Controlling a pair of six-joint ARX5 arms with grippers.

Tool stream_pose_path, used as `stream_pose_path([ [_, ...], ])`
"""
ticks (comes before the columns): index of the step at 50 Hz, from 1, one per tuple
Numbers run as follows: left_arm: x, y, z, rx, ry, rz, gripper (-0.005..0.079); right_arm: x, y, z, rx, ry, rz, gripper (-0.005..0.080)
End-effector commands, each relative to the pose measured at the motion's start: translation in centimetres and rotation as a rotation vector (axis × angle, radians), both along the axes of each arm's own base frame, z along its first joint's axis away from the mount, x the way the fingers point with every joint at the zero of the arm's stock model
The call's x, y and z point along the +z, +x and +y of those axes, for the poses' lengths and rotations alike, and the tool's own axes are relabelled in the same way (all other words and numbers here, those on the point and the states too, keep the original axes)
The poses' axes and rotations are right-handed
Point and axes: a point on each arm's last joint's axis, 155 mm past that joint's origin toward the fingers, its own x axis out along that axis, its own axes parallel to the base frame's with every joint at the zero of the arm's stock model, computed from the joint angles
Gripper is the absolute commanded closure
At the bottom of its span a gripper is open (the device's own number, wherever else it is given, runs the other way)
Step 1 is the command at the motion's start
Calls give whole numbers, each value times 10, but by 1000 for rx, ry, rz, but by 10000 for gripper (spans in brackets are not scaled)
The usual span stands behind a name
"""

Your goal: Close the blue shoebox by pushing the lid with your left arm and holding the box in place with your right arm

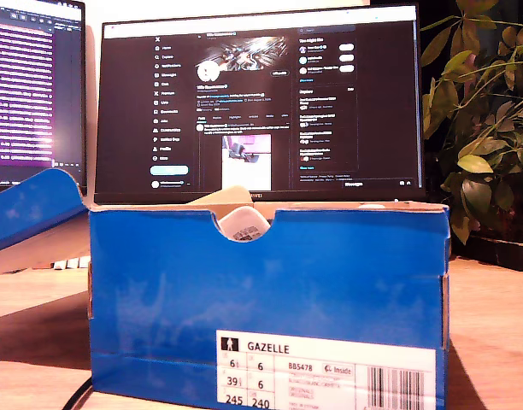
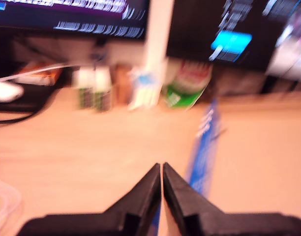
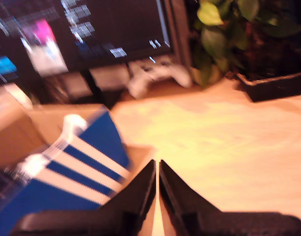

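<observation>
Shoebox (image 1: 270, 299): blue, sits on wooden desk (image 1: 492, 325), fills foreground of exterior view, label end facing cam.
Lid (image 1: 26, 209): open, tilted up beside the box, on exterior view's left of it.
Inside box: pale shoe (image 1: 240, 220) pokes up at the notch in the box's front wall.
Behind box: monitor (image 1: 261, 102) w/ dark page; plant (image 1: 484, 128) behind box, toward exterior view's right.
My first gripper (image 2: 162, 169): jaws pressed together, nothing btwn them, above desk; blue lid edge (image 2: 204, 147) just beside tips. View blurred.
My second gripper (image 3: 157, 167): jaws together too, holding nothing, near striped box side (image 3: 67, 167); contact w/ box – can't tell.
</observation>
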Motion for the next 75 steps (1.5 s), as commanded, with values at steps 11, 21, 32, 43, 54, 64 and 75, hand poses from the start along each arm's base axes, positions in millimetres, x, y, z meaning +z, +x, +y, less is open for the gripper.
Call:
stream_pose_path([
  [11,44,-7,-26,-142,-129,-104,761,73,-15,19,100,80,-139,763],
  [21,72,-13,-38,-215,-146,-120,761,94,-21,30,164,111,-115,763],
  [32,79,-4,-54,-294,-153,-31,762,95,-8,43,229,124,-9,763],
  [43,72,17,-65,-343,-150,97,762,85,12,57,303,148,138,763],
  [54,50,39,-79,-439,-159,255,762,58,28,72,387,195,304,763],
  [64,25,62,-70,-453,-155,364,762,27,33,82,440,215,425,763],
  [75,-13,78,-50,-447,-193,477,762,-1,30,100,501,193,521,763],
])
